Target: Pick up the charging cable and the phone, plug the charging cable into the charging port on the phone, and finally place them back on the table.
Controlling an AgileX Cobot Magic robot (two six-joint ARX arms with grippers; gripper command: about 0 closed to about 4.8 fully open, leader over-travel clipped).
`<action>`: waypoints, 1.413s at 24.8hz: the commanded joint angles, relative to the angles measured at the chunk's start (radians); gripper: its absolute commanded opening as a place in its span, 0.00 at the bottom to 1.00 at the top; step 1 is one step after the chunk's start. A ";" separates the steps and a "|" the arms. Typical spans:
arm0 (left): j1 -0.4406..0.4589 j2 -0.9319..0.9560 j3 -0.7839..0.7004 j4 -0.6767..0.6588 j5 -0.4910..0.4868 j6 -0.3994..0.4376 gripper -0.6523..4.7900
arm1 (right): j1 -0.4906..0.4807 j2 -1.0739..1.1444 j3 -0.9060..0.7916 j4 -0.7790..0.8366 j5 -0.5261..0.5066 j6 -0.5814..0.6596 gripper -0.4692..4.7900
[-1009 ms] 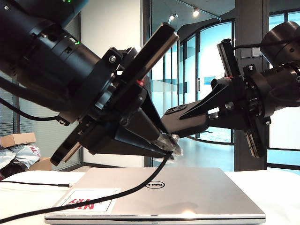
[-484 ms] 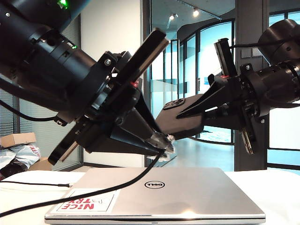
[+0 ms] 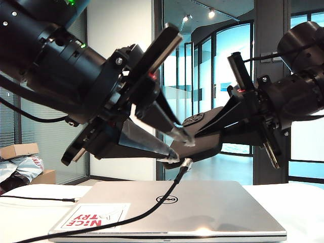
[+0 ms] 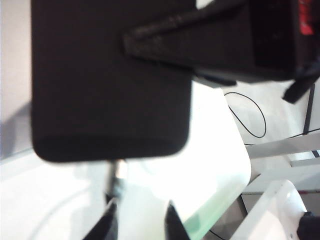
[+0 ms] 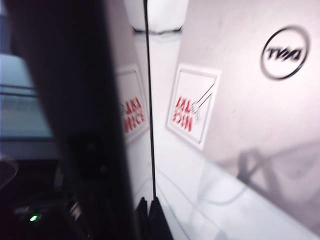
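- Right hand (image 3: pixel 202 132) clamps the phone (image 3: pixel 200 139) above the laptop (image 3: pixel 177 207).
- Left hand (image 3: pixel 177 147) fingers parted; charging cable (image 3: pixel 126 220) plugged into the phone's edge, trailing to the table (image 3: pixel 304 202).

The big black phone (image 4: pixel 110 75) fills the upper left of the frame. The right gripper's black finger (image 4: pixel 200 37) presses on it from the upper right. At the bottom, two dark fingertips (image 4: pixel 107 227) of the left gripper (image 4: pixel 137 225) stand a little apart. The silver tip of the charging cable (image 4: pixel 117 177) sits in the phone's bottom edge, above them. The white table (image 4: pixel 210 150) lies behind.
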 commanded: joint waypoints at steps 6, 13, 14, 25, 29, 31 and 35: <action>0.002 -0.054 0.020 0.009 -0.002 0.129 0.34 | -0.063 -0.011 0.073 -0.103 0.093 -0.044 0.08; 0.003 -0.138 0.142 -0.157 -0.004 0.349 0.11 | -0.180 -0.031 0.208 -0.489 0.147 -0.262 0.08; 0.003 -0.139 0.165 -0.191 -0.004 0.373 0.11 | -0.195 -0.034 0.230 -0.546 0.154 -0.298 0.08; 0.137 -0.155 0.367 -0.505 -0.004 0.502 0.11 | -0.368 0.053 0.530 -1.209 0.336 -0.656 0.08; 0.163 -0.164 0.366 -0.510 -0.004 0.502 0.11 | -0.366 0.126 0.586 -1.281 0.391 -0.703 0.08; 0.167 -0.164 0.366 -0.510 -0.004 0.502 0.11 | -0.366 0.172 0.618 -1.313 0.411 -0.710 0.08; 0.168 -0.164 0.366 -0.510 -0.004 0.502 0.11 | -0.366 0.294 0.698 -1.336 0.437 -0.714 0.08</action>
